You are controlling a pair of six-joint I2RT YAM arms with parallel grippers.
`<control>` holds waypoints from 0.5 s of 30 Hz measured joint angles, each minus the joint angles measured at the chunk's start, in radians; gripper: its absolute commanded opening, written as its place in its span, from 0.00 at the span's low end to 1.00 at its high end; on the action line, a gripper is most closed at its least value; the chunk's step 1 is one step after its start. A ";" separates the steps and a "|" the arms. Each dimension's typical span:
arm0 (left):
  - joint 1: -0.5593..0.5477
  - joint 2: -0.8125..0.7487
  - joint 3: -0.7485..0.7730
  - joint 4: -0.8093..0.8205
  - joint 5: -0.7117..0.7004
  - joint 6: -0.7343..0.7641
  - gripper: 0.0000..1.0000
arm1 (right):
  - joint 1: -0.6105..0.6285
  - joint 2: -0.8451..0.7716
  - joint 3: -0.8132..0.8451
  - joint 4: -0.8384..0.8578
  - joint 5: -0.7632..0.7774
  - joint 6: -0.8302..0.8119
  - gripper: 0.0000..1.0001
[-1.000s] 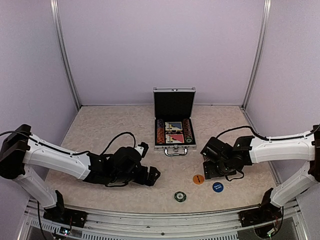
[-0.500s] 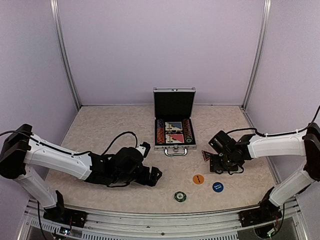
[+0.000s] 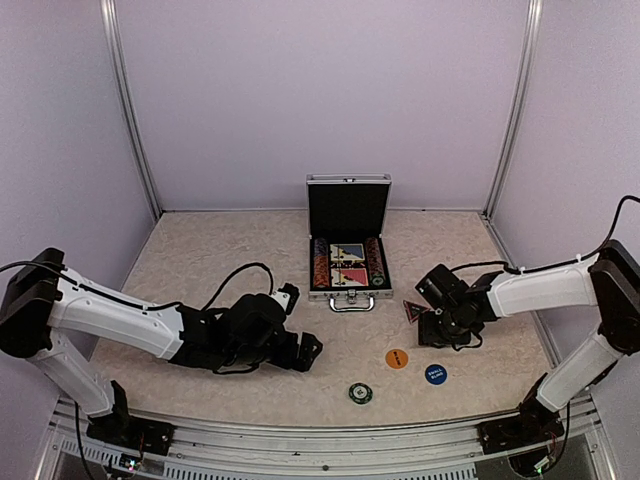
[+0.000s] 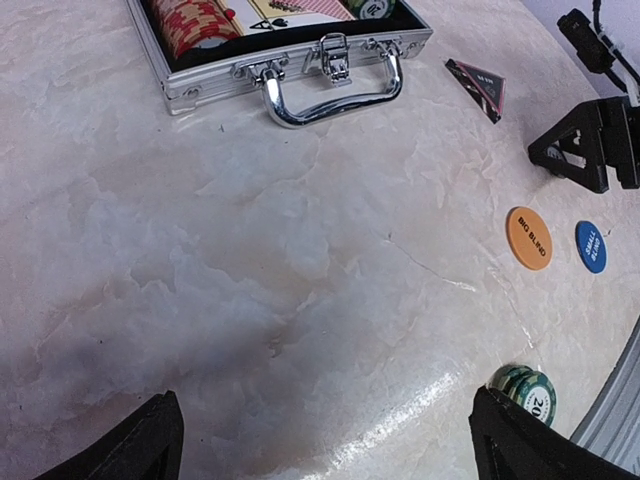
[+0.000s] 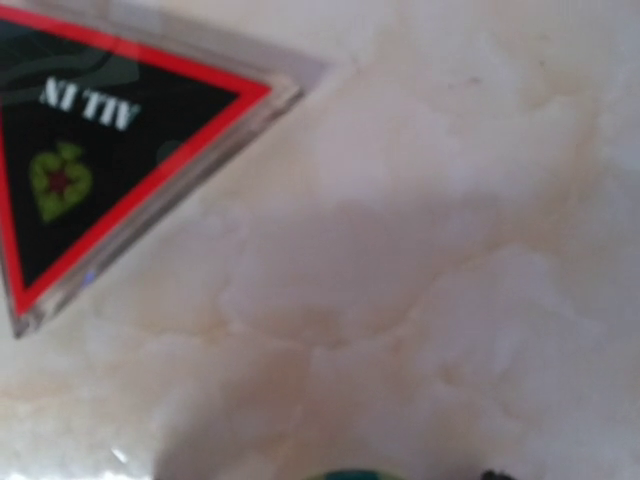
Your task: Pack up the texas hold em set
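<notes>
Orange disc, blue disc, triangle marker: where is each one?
Orange disc (image 4: 529, 238), left wrist view, on the middle of its face.
Blue disc (image 4: 590, 247), left wrist view, on its centre.
Triangle marker (image 5: 90, 150), right wrist view, on its black face.

Triangular ALL IN marker — black face, red border, clear rim — lies flat on the marbled tabletop.
</notes>
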 measured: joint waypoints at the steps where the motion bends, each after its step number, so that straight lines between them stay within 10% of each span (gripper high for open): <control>1: 0.002 0.000 0.000 0.000 0.000 0.000 0.99 | 0.000 -0.002 -0.005 0.008 0.000 0.001 0.65; 15: 0.010 -0.001 0.000 0.000 0.000 0.000 0.99 | -0.003 -0.035 -0.045 0.059 -0.007 0.003 0.63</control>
